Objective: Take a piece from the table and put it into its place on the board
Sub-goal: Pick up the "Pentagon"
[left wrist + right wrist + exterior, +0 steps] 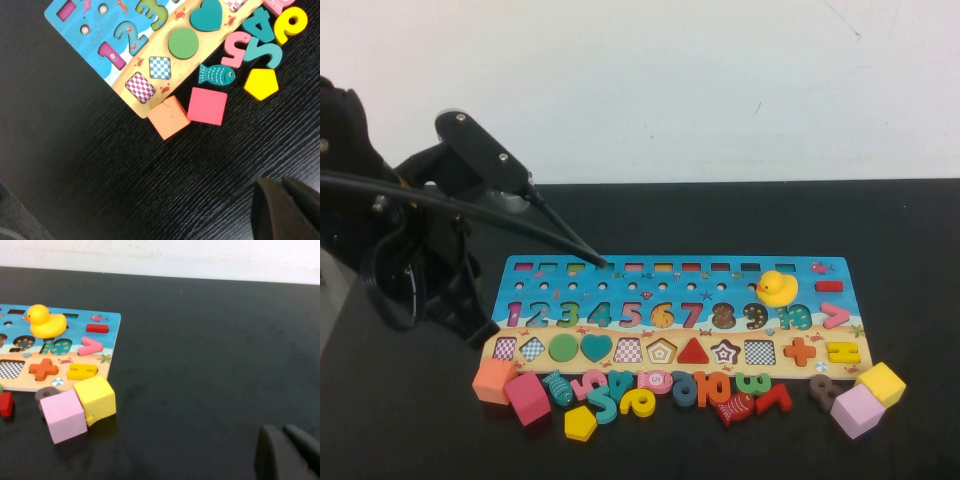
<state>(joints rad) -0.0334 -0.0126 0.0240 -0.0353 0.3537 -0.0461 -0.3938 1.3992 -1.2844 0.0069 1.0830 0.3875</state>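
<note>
One yellow piece [580, 423] at six o'clock of board [670, 312] on table [920, 250]. Left gripper [285, 210] and right gripper [287, 452] aloft, fingers together.

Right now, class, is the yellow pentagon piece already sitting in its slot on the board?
No: the yellow pentagon piece lies on the black table in front of the board, among loose numbers, while the pentagon slot stays unfilled.
</note>
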